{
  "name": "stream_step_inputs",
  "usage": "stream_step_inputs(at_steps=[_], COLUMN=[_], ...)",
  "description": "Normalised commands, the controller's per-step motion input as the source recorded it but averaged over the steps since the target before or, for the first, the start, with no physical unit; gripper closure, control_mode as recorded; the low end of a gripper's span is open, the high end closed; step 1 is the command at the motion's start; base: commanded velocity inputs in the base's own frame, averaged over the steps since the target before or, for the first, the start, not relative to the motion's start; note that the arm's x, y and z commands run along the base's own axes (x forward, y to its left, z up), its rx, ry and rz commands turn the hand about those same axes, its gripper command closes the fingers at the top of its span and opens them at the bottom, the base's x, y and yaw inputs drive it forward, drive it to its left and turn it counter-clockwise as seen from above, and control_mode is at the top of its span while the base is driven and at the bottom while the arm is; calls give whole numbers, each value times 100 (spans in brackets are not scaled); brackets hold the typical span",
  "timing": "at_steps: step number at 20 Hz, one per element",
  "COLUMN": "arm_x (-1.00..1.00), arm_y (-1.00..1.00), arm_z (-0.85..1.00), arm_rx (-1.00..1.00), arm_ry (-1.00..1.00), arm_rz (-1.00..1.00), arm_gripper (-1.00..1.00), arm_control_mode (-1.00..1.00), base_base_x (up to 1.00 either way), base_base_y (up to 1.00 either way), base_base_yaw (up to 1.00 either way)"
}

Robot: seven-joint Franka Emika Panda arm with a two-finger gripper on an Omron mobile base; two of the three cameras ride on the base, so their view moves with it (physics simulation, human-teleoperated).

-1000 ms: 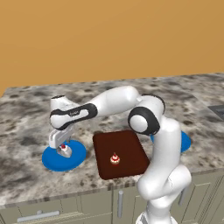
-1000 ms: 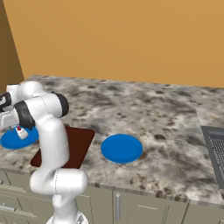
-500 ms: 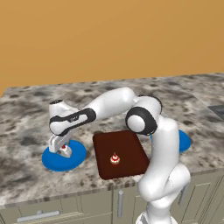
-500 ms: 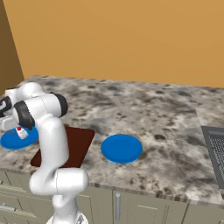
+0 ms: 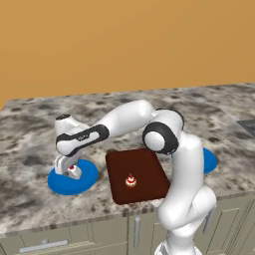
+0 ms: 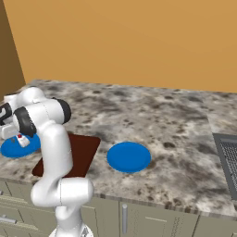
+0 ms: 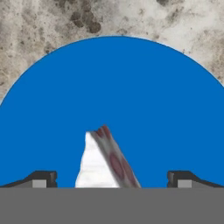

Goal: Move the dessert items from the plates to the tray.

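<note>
The white cake wedge with a red cherry [image 7: 105,162] lies on the left bright blue round plate [image 5: 73,180], between the spread gripper [image 7: 111,178] fingertips. It looks soft and light, so pinch its flat sides gently.

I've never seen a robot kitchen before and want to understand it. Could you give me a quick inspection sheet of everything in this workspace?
Surface: speckled granite counter, cabinets below.
Job's things: cupcake sits on the brown tray; cake wedge lies on the left blue plate; right blue plate bare.
Clutter: nothing seen.
End effector: end effector low over the left blue plate, fingers spread either side of the wedge, not closed on it.
Cables: nothing seen.
Surroundings: orange wall; a dark grated panel at the counter's right end.
</note>
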Motion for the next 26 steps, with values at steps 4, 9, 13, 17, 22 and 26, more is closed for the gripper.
stream_step_inputs(at_steps=[4,9,13,17,22,26], arm_x=[0,0,0,0,1,0], arm_y=[0,0,0,0,4,5], arm_z=[0,-1,-9,-4,-6,-13], arm_rx=[0,0,0,0,0,0], arm_ry=[-3,-2,0,0,0,0], arm_rz=[0,0,0,0,0,0], arm_gripper=[-100,-100,-100,-100,-100,-100], arm_control_mode=[-100,-100,-100,-100,-100,-100], base_base_x=[0,0,0,0,0,0], base_base_y=[0,0,0,0,0,0], base_base_yaw=[0,0,0,0,0,0])
